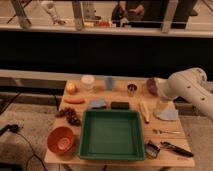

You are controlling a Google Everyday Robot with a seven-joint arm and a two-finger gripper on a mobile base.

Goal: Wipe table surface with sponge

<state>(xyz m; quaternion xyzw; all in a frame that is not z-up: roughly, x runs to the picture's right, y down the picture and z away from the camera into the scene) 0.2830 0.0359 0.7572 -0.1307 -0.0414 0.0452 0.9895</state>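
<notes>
Above the light tan wooden table surface [165, 125], rightward, hand [161, 106] spread, empty

Light tan wooden rectangular table surface [167, 124] carried a green square plastic tray [85, 135], centre toward 6 o'clock. Round orange bowl [62, 140] sat at 8, dark grape cluster [69, 115] at 9. Flat blue sponge [98, 103] and black rectangular block [119, 105] lay side by side toward 12. Pale blue cloth [169, 115] lay at 3.
</notes>
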